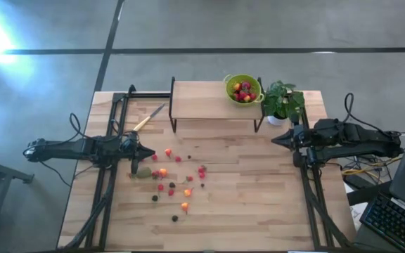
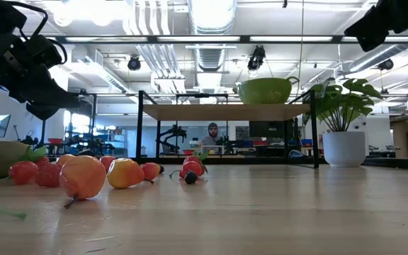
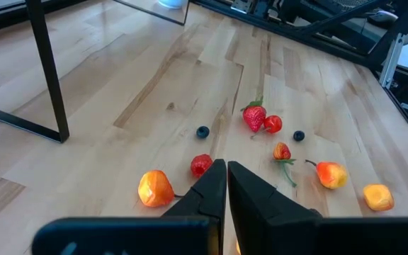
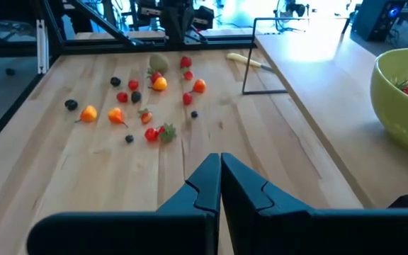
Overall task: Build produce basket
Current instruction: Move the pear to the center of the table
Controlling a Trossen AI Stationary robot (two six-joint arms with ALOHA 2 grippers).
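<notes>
The lime-green colander [image 1: 243, 89] sits on the raised wooden shelf [image 1: 202, 100] beside the potted plant [image 1: 282, 102], a few berries inside, most fruit [image 1: 171, 185] scattered on the table [image 1: 259, 204] – left gripper [image 1: 148, 152] pressed together above it, right gripper [image 1: 276, 140] likewise closed, empty.

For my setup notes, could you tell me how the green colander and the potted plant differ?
The green colander sits up on the raised shelf, while the potted plant stands beside the shelf on the table. The colander is a lime bowl holding red fruit; the plant has dark leaves in a white pot. Both stand upright at the table's far right.
</notes>
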